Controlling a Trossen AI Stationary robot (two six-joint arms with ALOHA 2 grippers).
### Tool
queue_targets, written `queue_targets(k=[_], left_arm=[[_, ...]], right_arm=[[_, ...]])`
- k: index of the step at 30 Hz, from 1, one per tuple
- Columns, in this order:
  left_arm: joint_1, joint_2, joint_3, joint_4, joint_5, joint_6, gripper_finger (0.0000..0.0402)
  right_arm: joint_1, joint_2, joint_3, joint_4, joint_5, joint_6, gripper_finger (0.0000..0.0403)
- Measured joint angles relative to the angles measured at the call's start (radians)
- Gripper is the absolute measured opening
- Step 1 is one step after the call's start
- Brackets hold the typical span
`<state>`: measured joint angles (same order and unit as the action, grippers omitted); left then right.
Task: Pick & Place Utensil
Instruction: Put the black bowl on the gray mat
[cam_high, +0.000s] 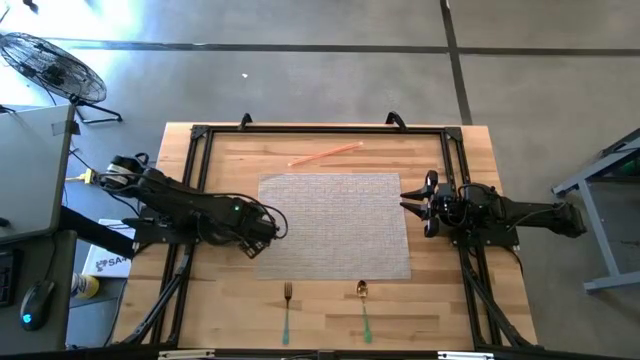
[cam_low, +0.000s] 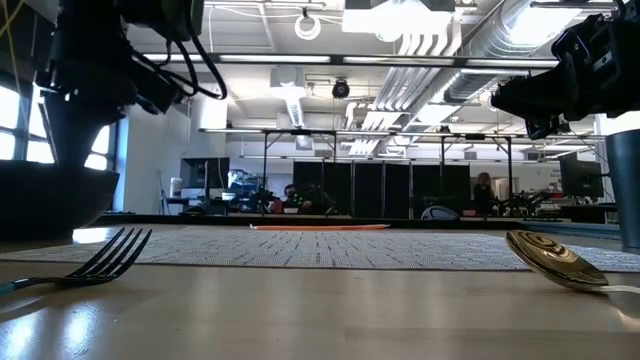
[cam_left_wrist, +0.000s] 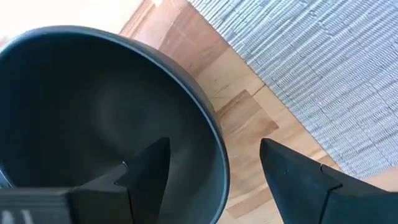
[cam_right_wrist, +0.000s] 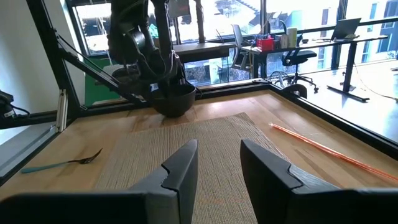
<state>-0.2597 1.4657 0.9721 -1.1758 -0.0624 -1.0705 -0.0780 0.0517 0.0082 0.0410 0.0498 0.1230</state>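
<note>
A dark bowl (cam_left_wrist: 93, 112) sits on the wood at the grey woven placemat's (cam_high: 335, 225) left edge, and shows too in the right wrist view (cam_right_wrist: 174, 99) and the low view (cam_low: 50, 205). My left gripper (cam_left_wrist: 214, 142) is open above the bowl's rim, one finger inside and one outside, with no contact showing. A fork with a teal handle (cam_high: 287, 305) and a gold spoon with a green handle (cam_high: 363, 300) lie on the wood near the mat's near edge. My right gripper (cam_right_wrist: 217, 143) is open and hovers level at the mat's right edge (cam_high: 410, 205).
A thin orange stick (cam_high: 325, 153) lies on the wood beyond the placemat's far edge. A black frame (cam_high: 320, 130) runs around the table. The placemat's middle is bare. Beyond the table lies an office room with desks and chairs.
</note>
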Motion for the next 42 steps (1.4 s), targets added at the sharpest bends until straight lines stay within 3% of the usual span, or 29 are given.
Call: queue_targets(k=[5,15,24,36,42], left_arm=[[-0.002,0.024,0.000,0.014,0.015,-0.073,0.0226],[-0.002,0.059,-0.001,0.032,0.031,-0.091,0.0126],[-0.002,0.059,-0.001,0.021,0.031,-0.074,0.0064],[-0.002,0.059,0.008,0.014,0.053,0.003,0.0013],[-0.002,0.058,0.069,-0.032,0.024,0.015,0.0006]], right_arm=[[0.000,0.000,0.000,0.000,0.000,0.000,0.0114],[0.000,0.000,0.000,0.000,0.000,0.000,0.0114],[0.000,0.000,0.000,0.000,0.000,0.000,0.0114],[0.000,0.000,0.000,0.000,0.000,0.000,0.0114],[0.000,0.000,0.000,0.000,0.000,0.000,0.0114]])
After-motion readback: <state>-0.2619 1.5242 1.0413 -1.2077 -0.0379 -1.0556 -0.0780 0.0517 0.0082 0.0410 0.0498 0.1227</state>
